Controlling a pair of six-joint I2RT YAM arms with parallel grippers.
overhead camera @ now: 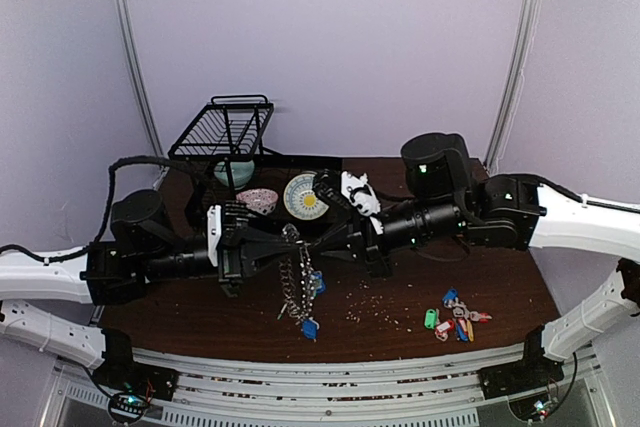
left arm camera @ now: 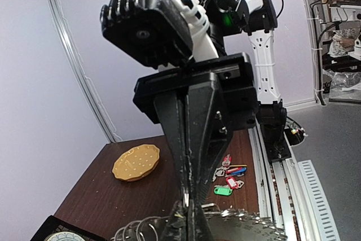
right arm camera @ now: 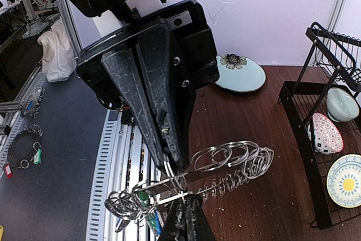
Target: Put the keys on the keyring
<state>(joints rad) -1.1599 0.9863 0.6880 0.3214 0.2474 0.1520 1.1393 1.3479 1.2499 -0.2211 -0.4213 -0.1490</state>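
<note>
keyring (overhead camera: pixel 298 292) hangs above the table (overhead camera: pixel 500 287) mid-front, blue tags dangling; left gripper (overhead camera: pixel 287 239) clamped tight on its rim from the left; right gripper (right arm camera: pixel 171 166) meets it tip to tip, fingers closed on one silver ring (right arm camera: pixel 169 169); keys can't be told apart among the rings; tagged bunch (overhead camera: pixel 455 317) lies well right; crumbs (overhead camera: pixel 365 302) just beside; yellow-patterned plate (overhead camera: pixel 305 197), pink bowl (overhead camera: pixel 258 200), dish rack (overhead camera: pixel 225 132) behind the grippers

Left gripper (overhead camera: pixel 281 243) and right gripper (overhead camera: pixel 305 242) pinch the keyring (overhead camera: pixel 297 287) above bench (overhead camera: pixel 200 309) centre; tagged keys (overhead camera: pixel 455 319) near front-right corner.
</note>
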